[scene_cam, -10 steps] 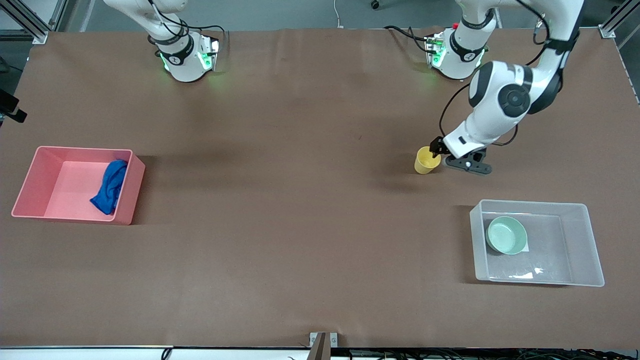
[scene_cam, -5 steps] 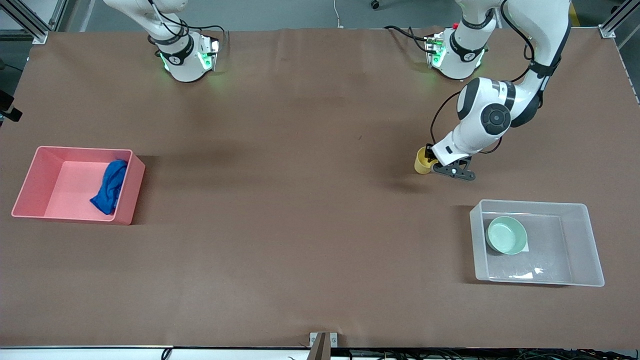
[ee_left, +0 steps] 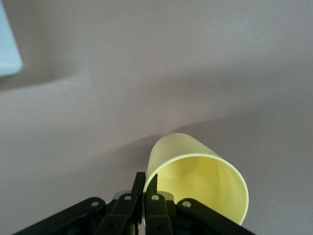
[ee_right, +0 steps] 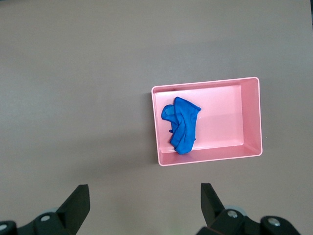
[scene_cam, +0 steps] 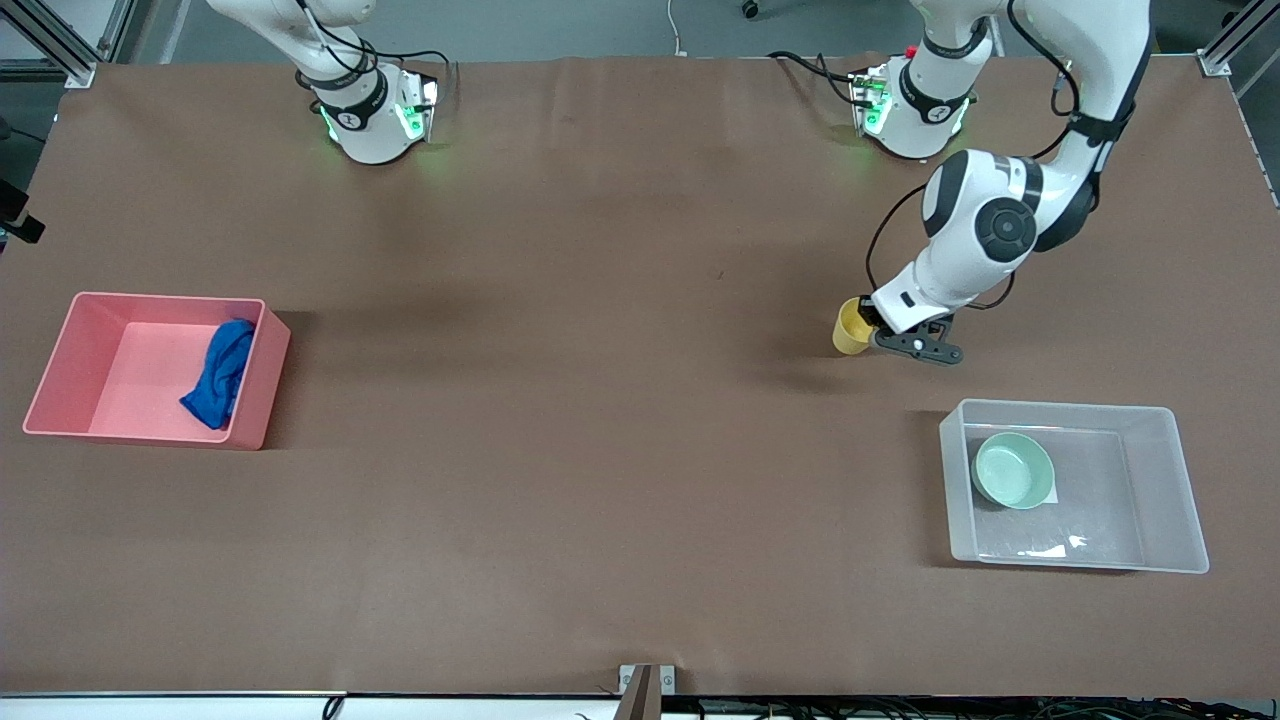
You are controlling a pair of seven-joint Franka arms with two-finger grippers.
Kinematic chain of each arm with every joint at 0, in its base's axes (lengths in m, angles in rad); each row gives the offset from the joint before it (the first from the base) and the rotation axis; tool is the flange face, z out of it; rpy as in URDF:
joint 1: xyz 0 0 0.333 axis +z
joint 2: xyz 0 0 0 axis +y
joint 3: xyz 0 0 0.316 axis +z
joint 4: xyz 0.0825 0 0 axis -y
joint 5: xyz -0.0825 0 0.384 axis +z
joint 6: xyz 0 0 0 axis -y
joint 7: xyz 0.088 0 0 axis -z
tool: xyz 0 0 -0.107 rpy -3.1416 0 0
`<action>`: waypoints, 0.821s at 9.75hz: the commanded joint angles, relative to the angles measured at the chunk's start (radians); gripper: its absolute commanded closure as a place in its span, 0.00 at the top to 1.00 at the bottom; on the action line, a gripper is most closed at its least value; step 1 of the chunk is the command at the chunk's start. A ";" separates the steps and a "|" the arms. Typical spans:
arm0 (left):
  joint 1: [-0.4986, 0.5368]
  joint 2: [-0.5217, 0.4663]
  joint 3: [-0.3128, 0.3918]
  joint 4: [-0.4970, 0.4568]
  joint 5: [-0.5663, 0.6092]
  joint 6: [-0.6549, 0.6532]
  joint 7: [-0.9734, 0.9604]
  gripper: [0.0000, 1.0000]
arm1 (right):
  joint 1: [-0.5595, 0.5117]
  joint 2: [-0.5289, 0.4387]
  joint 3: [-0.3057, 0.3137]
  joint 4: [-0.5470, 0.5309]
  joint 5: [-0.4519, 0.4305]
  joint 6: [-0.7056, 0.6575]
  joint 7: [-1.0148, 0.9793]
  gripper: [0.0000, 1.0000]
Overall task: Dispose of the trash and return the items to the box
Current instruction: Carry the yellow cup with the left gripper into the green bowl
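Clear translucent rectangular plastic bin point(scene_cam: 1160, 490) holds the pale mint-green round bowl point(scene_cam: 1013, 470). Pink opaque rectangular bin point(scene_cam: 70, 350) holds the bright blue cloth rag point(scene_cam: 220, 372). Right gripper point(ee_right: 145, 205) waits high above it, jaws wide, empty. Left gripper point(scene_cam: 872, 322) pinches the small yellow plastic cup point(scene_cam: 850, 330) by its rim, jaws nearly closed, cup tilted over the table. Step: returning cup. Next: carry it over the clear bin, then release.

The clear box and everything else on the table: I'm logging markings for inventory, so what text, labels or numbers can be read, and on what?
No text can be read.
Clear box: a white label on its floor, partly under the green bowl; no print can be made out.
Yellow cup, pink bin, blue rag: no markings visible.
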State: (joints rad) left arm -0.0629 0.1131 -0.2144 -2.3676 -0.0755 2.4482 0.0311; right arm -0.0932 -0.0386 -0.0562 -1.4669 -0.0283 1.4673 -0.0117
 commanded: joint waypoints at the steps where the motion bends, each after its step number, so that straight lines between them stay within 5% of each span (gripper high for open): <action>1: 0.009 0.022 0.093 0.176 0.019 -0.163 0.018 0.01 | -0.002 -0.004 0.004 0.000 0.005 -0.004 -0.002 1.00; 6: 0.012 0.359 0.309 0.742 0.002 -0.325 0.120 0.01 | -0.005 -0.004 0.004 0.000 0.005 -0.004 -0.034 1.00; 8: 0.014 0.501 0.364 0.853 -0.073 -0.347 0.211 0.01 | -0.005 -0.004 0.004 0.000 0.005 -0.004 -0.036 1.00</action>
State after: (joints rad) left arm -0.0457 0.4795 0.1230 -1.6120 -0.1127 2.1318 0.1917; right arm -0.0930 -0.0386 -0.0549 -1.4668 -0.0283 1.4672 -0.0329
